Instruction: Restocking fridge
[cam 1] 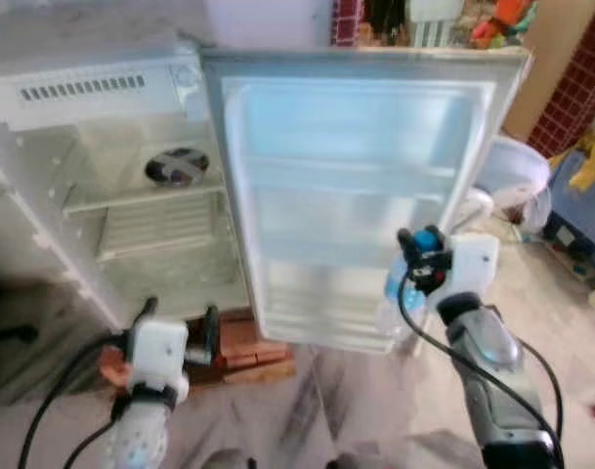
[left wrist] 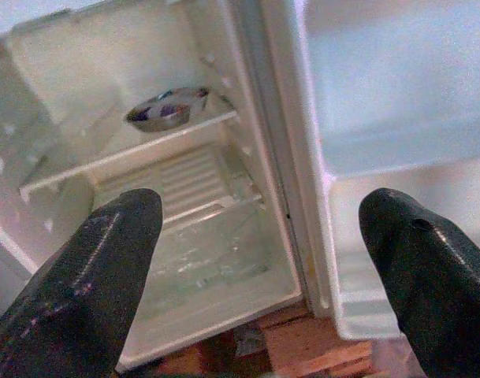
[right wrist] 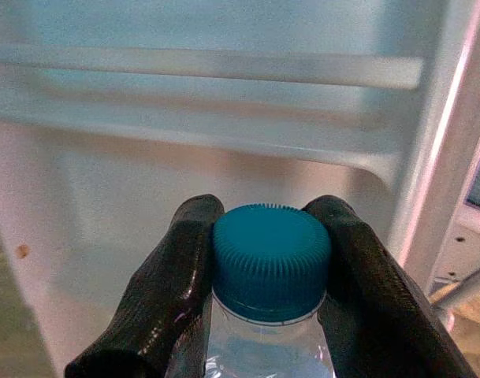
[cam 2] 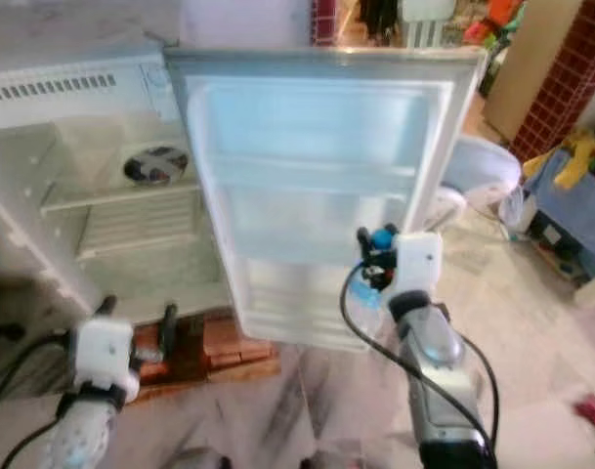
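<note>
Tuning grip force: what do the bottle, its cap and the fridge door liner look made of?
Bottle: clear thin plastic, glossy; you can see through it. Cap: opaque blue plastic, matte, with moulded ribs round the edge, clamped by the right gripper. Fridge door liner: white moulded plastic, probably, smooth with a soft sheen and formed shelf rails.

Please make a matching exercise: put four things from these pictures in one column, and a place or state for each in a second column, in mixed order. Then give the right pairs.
1. bottle
2. bowl
3. left gripper
4. bricks

A. under the fridge
B. open, holding nothing
C. on a shelf inside the fridge
D. gripped at the cap by the right gripper, in front of the door

Pairs: 1-D, 2-C, 3-B, 4-A
</note>
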`<state>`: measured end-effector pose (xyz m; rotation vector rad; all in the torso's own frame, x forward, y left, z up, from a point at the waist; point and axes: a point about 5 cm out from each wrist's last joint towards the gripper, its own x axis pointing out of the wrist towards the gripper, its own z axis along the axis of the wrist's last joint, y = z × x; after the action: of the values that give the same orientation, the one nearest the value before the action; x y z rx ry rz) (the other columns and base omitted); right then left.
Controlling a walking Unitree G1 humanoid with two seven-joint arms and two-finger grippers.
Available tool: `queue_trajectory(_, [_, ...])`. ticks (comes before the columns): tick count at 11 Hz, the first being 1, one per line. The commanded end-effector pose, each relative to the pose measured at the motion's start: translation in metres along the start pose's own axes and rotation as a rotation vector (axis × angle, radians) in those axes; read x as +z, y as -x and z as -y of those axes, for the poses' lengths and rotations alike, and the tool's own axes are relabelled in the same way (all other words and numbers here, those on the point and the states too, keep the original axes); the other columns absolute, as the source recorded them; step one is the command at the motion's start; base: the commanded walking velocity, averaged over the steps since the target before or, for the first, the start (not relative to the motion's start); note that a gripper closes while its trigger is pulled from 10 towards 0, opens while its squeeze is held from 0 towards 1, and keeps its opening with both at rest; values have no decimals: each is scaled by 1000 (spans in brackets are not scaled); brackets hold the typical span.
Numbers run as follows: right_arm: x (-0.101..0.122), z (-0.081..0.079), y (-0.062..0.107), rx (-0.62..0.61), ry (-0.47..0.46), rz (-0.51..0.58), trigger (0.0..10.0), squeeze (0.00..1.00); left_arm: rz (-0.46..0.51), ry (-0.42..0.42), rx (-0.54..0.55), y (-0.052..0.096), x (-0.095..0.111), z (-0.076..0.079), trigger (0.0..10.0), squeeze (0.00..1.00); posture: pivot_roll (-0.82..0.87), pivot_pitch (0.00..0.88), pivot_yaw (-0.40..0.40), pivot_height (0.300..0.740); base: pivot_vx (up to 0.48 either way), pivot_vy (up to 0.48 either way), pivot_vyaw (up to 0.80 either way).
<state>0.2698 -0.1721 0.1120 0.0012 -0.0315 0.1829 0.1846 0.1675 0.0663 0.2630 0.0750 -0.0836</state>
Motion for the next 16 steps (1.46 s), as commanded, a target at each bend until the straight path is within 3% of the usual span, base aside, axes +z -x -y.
queue_trajectory(1, [7, -7, -3, 28, -4, 33, 10000, 0, 39, -42, -27, 0, 8, -5, 10000, 0, 72, 0, -46, 740, 0, 0, 0])
queue_trajectory(3, [1, -2, 12, -9, 3, 18, 10000, 0, 4, -46, 41, 5, 2, -14, 10000, 0, 66, 0, -29, 740, 0, 0, 0])
queue_trajectory(4, [-5, 1, 24, -43, 0, -5, 10000, 0, 19, -67, 132, -1, 2, -15, 10000, 0, 56, 0, -16, 740, 0, 0, 0])
queue_trajectory(6, [-2, -4, 21, -31, -15, -2, 10000, 0, 45, -54, 201, -19, 11, -26, 10000, 0, 70, 0, -28, 740, 0, 0, 0])
queue_trajectory(7, [-3, -5, 19, -20, -20, -6, 10000, 0, 26, -23, 219, -21, 8, -36, 10000, 0, 73, 0, -26, 740, 0, 0, 0])
queue_trajectory(9, [0, -5, 13, -10, -22, 10, 10000, 0, 8, -37, 255, -19, 4, -46, 10000, 0, 74, 0, -24, 740, 0, 0, 0])
queue_trajectory(11, [11, -10, 1, 21, -41, 49, 10000, 0, 11, 18, 216, -30, 9, -41, 10000, 0, 89, 0, -31, 740, 0, 0, 0])
queue_trajectory(13, [12, -10, 3, 18, -54, 53, 10000, 0, -4, 21, 224, -27, 6, -42, 10000, 0, 87, 0, -29, 740, 0, 0, 0])
queue_trajectory(15, [10, -5, 15, -27, -67, 43, 10000, 0, -12, 23, 224, -24, 4, -43, 10000, 0, 85, 0, -21, 740, 0, 0, 0])
queue_trajectory(16, [4, -4, 31, -39, -74, 10, 10000, 0, -34, 29, 220, -22, 1, -43, 10000, 0, 71, 0, -11, 740, 0, 0, 0])
